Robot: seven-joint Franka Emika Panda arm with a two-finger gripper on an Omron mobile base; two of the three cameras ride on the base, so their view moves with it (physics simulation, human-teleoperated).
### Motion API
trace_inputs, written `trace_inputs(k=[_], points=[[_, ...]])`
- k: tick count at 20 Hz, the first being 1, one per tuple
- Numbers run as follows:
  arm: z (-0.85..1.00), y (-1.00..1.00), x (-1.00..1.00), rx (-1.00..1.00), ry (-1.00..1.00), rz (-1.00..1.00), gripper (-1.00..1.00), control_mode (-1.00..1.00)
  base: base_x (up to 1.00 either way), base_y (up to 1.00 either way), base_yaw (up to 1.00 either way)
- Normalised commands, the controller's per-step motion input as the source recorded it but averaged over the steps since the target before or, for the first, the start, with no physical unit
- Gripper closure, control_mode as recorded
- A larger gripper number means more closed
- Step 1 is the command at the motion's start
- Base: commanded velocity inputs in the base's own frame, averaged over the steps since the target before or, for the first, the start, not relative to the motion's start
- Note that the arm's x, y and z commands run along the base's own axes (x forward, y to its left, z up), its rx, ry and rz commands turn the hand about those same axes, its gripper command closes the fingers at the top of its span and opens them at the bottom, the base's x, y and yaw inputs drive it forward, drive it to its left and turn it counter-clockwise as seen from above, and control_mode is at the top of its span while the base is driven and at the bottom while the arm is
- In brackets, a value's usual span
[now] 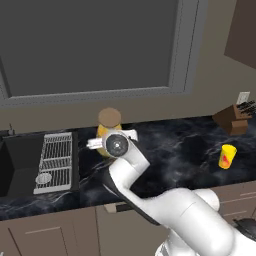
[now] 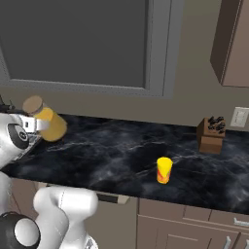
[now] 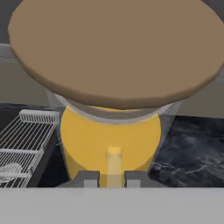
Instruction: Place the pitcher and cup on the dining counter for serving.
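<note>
The pitcher (image 1: 109, 121), clear glass with orange-yellow liquid and a round tan lid, is next to the sink on the black counter under the window. In the right base view the pitcher (image 2: 47, 121) leans with its lid to the left. My gripper (image 3: 113, 178) is shut on the thin side handle of the pitcher (image 3: 109, 140), one fingertip on each side. The gripper (image 1: 107, 137) reaches in from the front. The yellow cup (image 1: 227, 156) with a red mark stands upright far to the right, apart from the arm; the cup (image 2: 164, 170) is near the counter's front edge. The dining counter is out of view.
A dark sink (image 1: 17, 165) with a white wire rack (image 1: 55, 162) lies left of the pitcher. A wooden knife block (image 1: 235, 119) stands at the back right by the wall, also the knife block (image 2: 211, 133). A large window (image 1: 90, 45) backs the counter.
</note>
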Motion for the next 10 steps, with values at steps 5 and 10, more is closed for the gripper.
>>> trace_inputs(k=[5,10], points=[[0.96,-0.37,-0.36,0.09,-0.17,0.0,1.0,-1.0,0.0,0.0,0.0],[0.72,-0.49,-0.43,0.12,-0.17,0.0,1.0,-1.0,0.0,0.0,0.0]])
